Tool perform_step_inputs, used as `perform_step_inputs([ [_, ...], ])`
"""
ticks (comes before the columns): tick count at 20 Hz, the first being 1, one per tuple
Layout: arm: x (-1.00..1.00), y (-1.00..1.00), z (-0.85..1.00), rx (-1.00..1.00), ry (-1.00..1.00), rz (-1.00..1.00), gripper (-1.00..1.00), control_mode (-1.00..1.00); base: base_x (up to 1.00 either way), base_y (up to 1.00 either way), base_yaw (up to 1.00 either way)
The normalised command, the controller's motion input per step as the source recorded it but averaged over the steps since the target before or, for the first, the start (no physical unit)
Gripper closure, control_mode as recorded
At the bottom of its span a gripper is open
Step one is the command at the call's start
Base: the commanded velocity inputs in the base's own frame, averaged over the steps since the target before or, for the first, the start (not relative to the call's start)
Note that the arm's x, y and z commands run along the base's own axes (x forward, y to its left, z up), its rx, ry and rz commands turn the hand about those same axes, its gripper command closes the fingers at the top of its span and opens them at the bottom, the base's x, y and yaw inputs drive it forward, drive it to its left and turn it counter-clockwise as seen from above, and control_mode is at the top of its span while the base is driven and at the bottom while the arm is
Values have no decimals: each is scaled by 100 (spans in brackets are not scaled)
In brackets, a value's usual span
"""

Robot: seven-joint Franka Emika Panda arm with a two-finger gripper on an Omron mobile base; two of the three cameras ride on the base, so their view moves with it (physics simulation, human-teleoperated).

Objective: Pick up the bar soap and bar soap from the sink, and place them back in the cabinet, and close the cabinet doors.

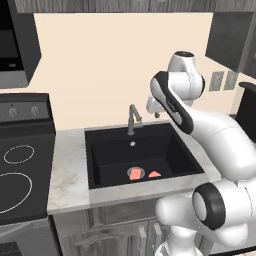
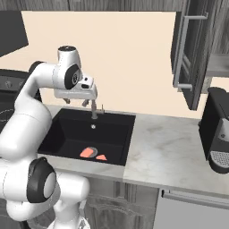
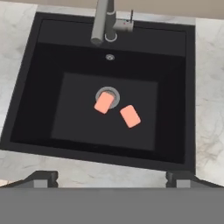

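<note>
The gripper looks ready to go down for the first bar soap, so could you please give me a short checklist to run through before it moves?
1. Both bar soaps in the sink: ok. One lies partly on the drain, the other beside it.
2. Soaps apart, so one can be taken alone: ok, a small gap shows.
3. Gripper empty and open: ok, fingertips wide apart, nothing between them.
4. Gripper above the basin: ok, hanging high over it near the faucet.
5. Cabinet door open for the later placing: ok, it stands swung out.
6. Free room on the cabinet shelf: cannot tell.
</note>
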Motion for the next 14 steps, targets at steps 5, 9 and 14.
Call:
perform_step_inputs([
  [5, 42, -19, -3, 0, 13, 0, -100, -100, 0, 0, 0],
  [9, 39, -10, -1, 0, 8, 0, -100, -100, 0, 0, 0],
  [14, 28, -2, -11, -1, 0, 0, -100, -100, 0, 0, 0],
])
